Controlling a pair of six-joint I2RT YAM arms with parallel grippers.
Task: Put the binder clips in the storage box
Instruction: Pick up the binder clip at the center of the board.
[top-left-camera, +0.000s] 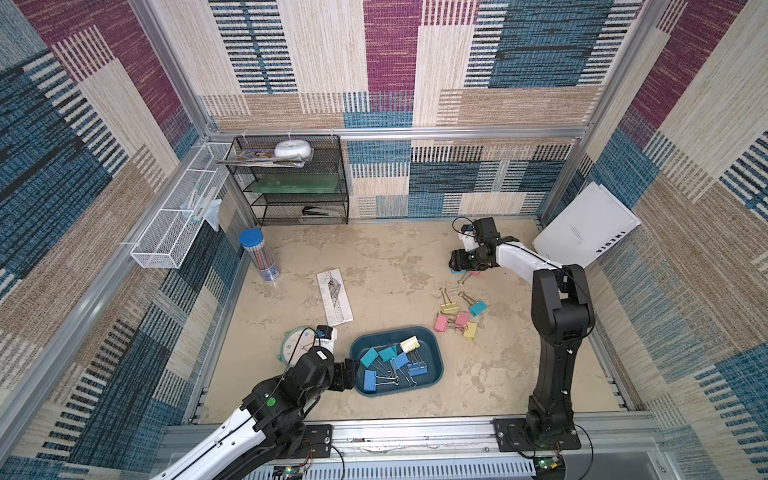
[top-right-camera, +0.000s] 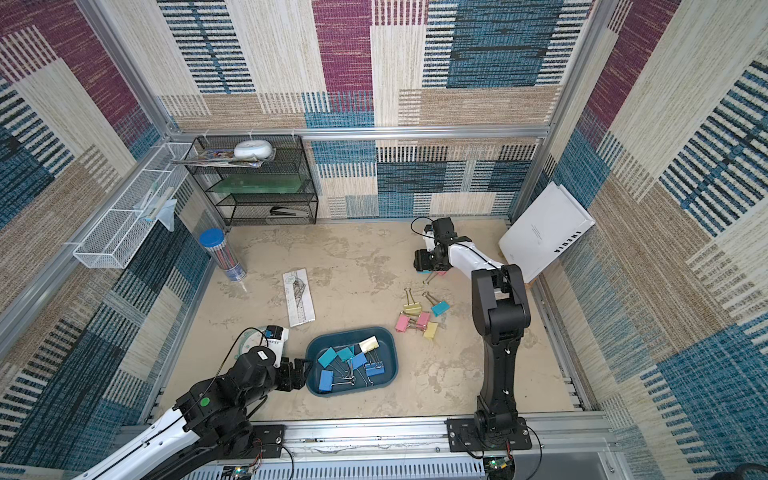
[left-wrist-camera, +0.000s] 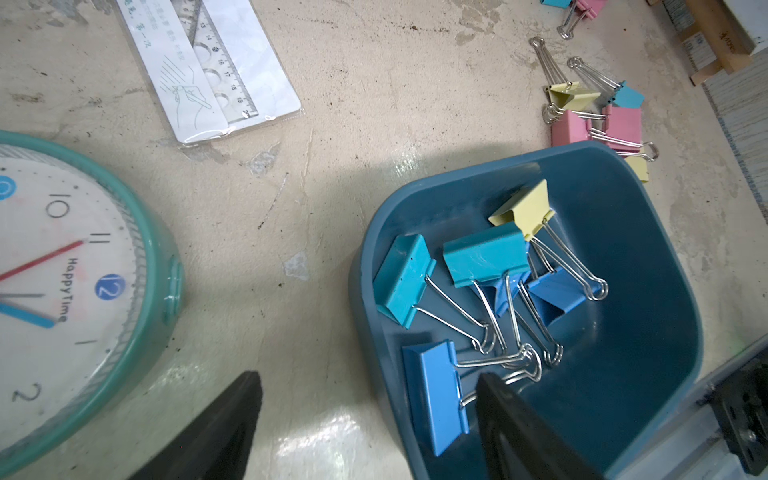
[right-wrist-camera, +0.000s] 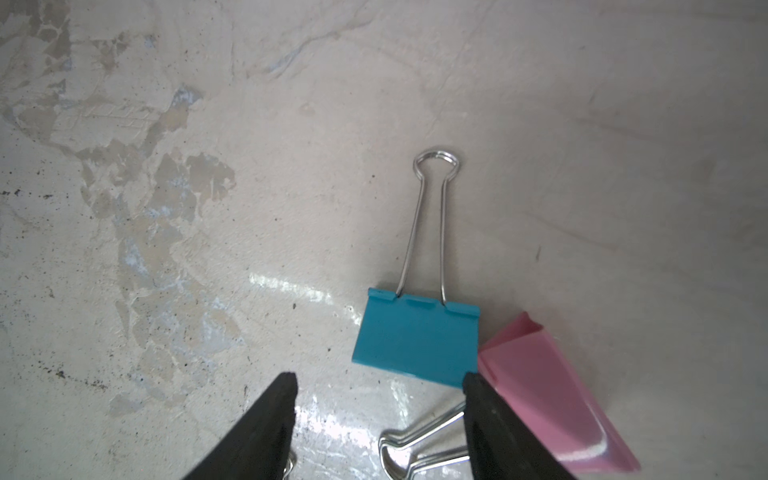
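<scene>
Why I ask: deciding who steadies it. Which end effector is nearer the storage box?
Left. The left end effector straddles the rim of the storage box; the right end effector is far off, above a loose teal clip.

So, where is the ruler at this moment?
In both top views the ruler lies on the table, left of centre, between the pencil tube and the storage box.

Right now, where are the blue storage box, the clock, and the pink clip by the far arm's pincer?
storage box (top-left-camera: 432, 353): in a top view, on its bare inner floor.
clock (left-wrist-camera: 62, 286): left wrist view, on its white dial.
pink clip (right-wrist-camera: 536, 386): right wrist view, on its pink body.
</scene>
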